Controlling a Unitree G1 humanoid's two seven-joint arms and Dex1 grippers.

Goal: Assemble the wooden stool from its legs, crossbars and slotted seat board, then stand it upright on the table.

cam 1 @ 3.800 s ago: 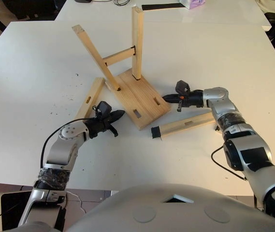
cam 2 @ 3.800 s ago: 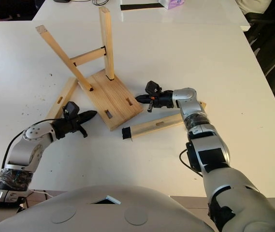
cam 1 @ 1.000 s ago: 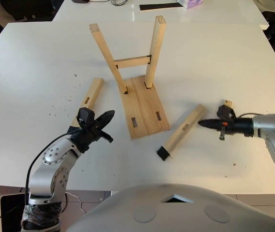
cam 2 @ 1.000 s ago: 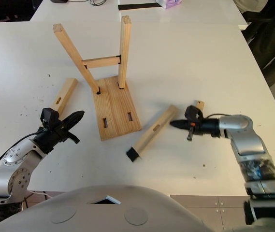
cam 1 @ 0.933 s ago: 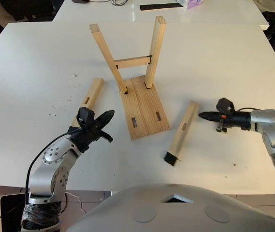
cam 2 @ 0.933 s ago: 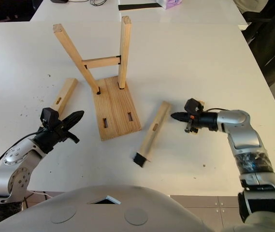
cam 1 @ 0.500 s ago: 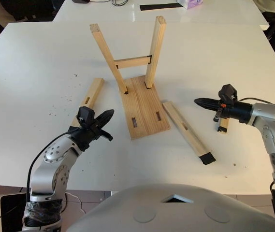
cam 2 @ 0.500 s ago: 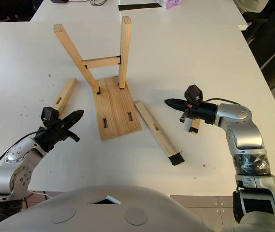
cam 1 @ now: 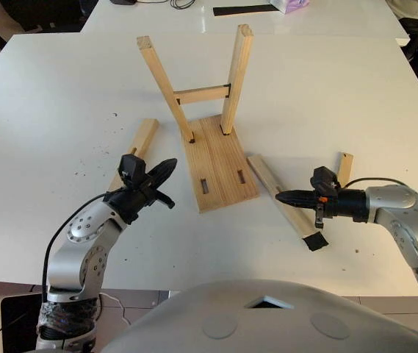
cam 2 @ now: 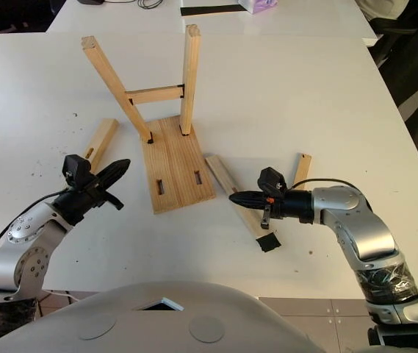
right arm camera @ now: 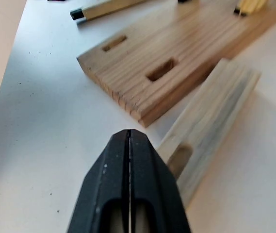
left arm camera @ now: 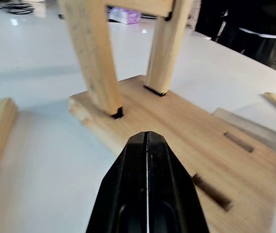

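Note:
The slotted seat board (cam 1: 222, 165) lies flat mid-table with two legs (cam 1: 164, 87) standing in its far slots, joined by a crossbar (cam 1: 201, 93). One loose leg (cam 1: 271, 190) with a black foot cap (cam 1: 314, 240) lies just right of the board. A second loose leg (cam 1: 138, 147) lies to the board's left. A thin crossbar (cam 1: 344, 168) rests further right. My right gripper (cam 1: 283, 197) is shut and empty, its tip over the right loose leg (right arm camera: 210, 116). My left gripper (cam 1: 167, 170) is shut and empty, pointing at the board's left edge (left arm camera: 94, 119).
Two empty slots (cam 1: 206, 186) show on the board's near half. Dark specks (cam 1: 91, 158) dot the white table (cam 1: 62, 88) on the left. A cable and a black strip (cam 1: 242, 10) lie on the far table, and a box sits beside them.
The right loose leg has swung round so its black cap now points near right. My right gripper came in low over that leg. My left gripper rose a little.

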